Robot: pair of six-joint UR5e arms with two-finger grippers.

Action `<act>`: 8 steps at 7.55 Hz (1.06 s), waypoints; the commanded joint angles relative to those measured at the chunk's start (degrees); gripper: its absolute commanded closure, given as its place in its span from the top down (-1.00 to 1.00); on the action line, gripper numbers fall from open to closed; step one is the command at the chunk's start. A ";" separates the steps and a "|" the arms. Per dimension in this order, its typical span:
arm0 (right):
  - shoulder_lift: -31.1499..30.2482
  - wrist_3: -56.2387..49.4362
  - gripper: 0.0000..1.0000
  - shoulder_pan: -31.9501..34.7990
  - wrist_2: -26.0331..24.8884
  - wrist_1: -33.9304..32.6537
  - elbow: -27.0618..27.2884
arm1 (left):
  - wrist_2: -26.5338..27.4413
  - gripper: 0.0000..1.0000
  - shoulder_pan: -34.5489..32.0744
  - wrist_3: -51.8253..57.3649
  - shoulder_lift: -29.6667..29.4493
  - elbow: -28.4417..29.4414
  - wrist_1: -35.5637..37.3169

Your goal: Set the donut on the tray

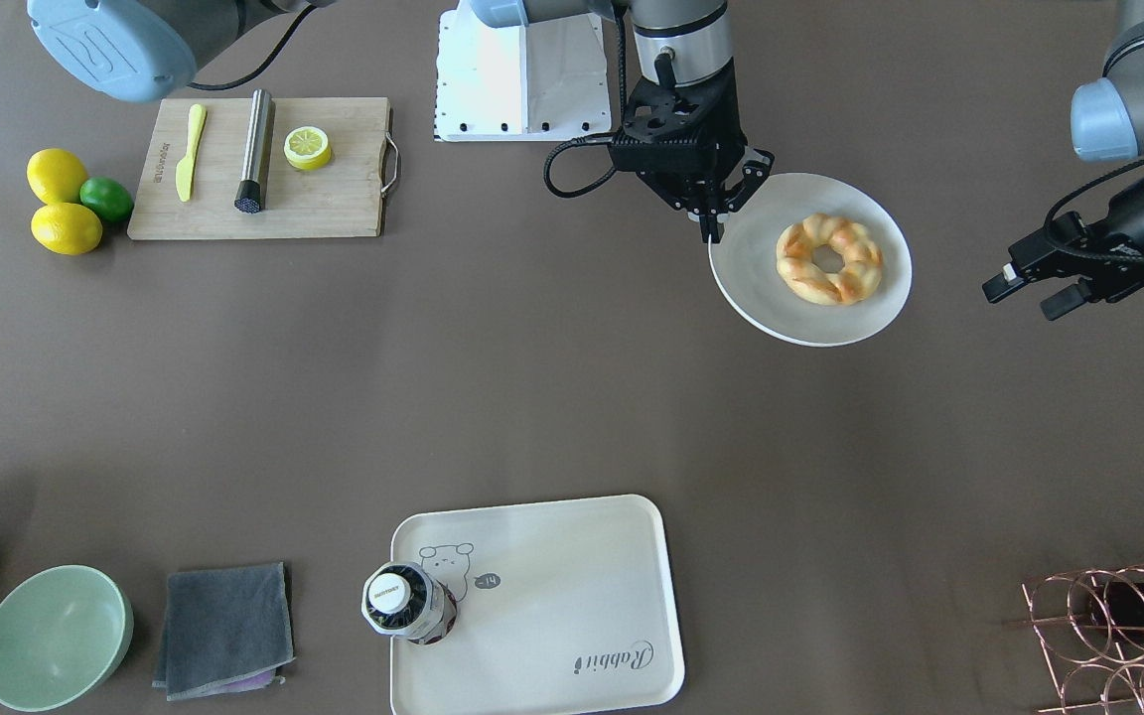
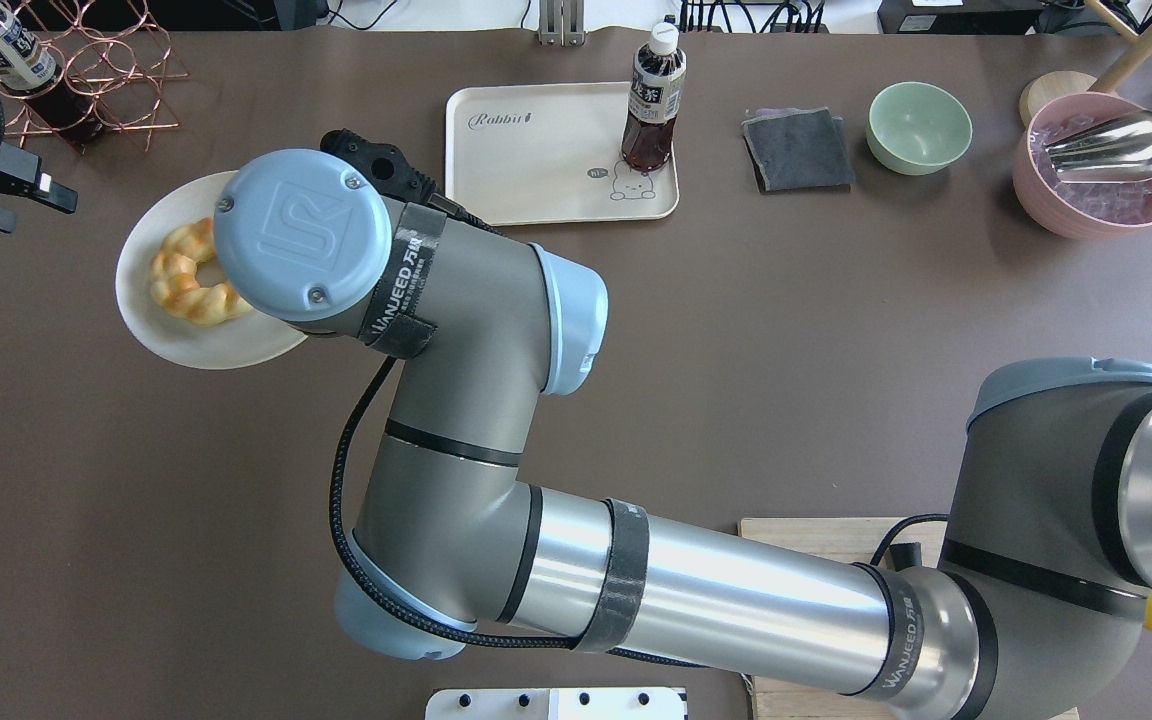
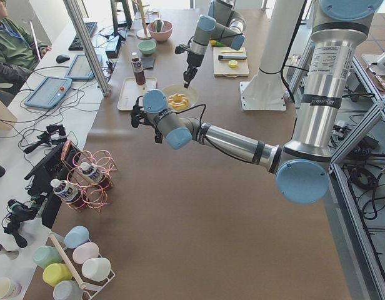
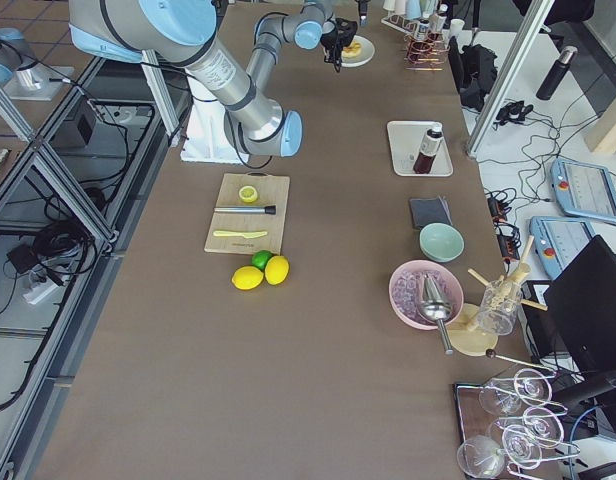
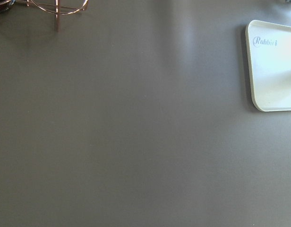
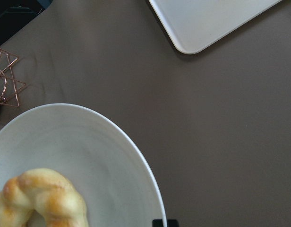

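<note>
The donut [image 1: 828, 258] lies on a round white plate [image 1: 761, 298]; it also shows in the overhead view [image 2: 186, 285] and the right wrist view [image 6: 39, 198]. The right arm reaches across. My right gripper [image 1: 716, 226] points down over the plate's rim, beside the donut and not touching it; its fingertips are shut on the rim and hold the plate. My left gripper [image 1: 1024, 298] hovers open and empty past the plate's other side. The cream tray [image 1: 552, 606] with the bear drawing and "Rabbit" script lies across the table; it also shows in the overhead view [image 2: 536, 160].
A dark drink bottle [image 1: 408, 601] stands on the tray's bear corner. A copper wire rack [image 1: 1118, 636] with bottles, a grey cloth [image 1: 224, 626] and a green bowl [image 1: 56, 636] sit along the same edge. A cutting board [image 1: 334, 204] with a lemon half lies by the robot.
</note>
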 commanded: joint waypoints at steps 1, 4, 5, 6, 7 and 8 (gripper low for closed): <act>4.20 1.02 -1.00 -1.20 -2.50 0.27 -5.82 | 2.31 0.86 2.92 -1.95 -0.27 -2.48 -0.17; 6.24 1.02 -1.00 -1.20 -2.50 0.27 -8.66 | 2.33 0.69 4.15 -2.04 -0.01 -3.81 -0.43; 6.24 1.02 -1.00 -1.20 -2.50 0.27 -8.66 | 2.41 0.68 4.59 -2.04 0.16 -4.33 -0.43; 6.24 1.02 -1.00 -1.20 -2.50 0.18 -8.66 | 2.41 0.51 4.94 -1.96 0.34 -4.51 -0.43; 6.24 1.02 -1.00 -1.12 -2.50 0.18 -8.66 | 2.41 0.26 5.90 -1.96 0.34 -4.51 -0.52; 6.24 1.02 -1.00 -0.85 -2.50 0.18 -8.66 | 2.41 0.10 6.17 -1.87 0.43 -4.60 -0.78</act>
